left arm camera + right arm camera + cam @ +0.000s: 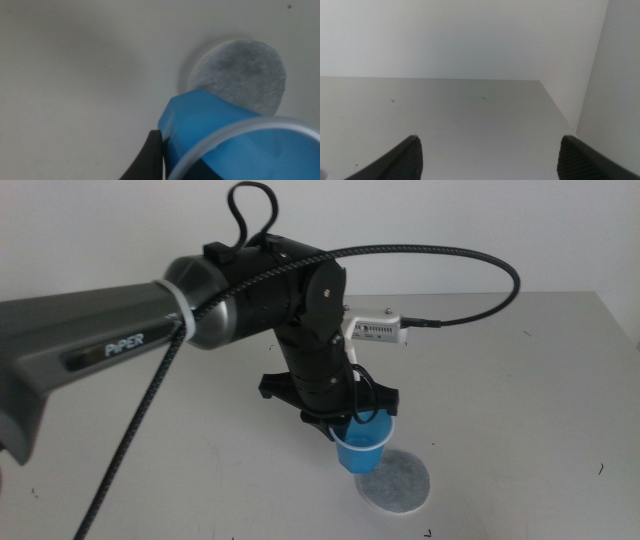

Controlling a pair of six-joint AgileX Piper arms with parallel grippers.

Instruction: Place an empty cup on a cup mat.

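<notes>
The blue cup [362, 448] is held in my left gripper [352, 420], which comes in from the left and is shut on the cup's rim. The cup hangs slightly tilted just above the table, its base at the far-left edge of the cup mat [400, 480], a flat grey disc with a pale edge. In the left wrist view the cup [225, 135] fills the foreground beside one dark jaw, with the cup mat [240, 75] beyond it. My right gripper [490, 155] is open and empty, seen only in its own wrist view.
The white table [520, 380] spreads around the mat with its right edge near the wall. A black cable loops above the left arm. The right wrist view shows the table's far edge and a wall corner.
</notes>
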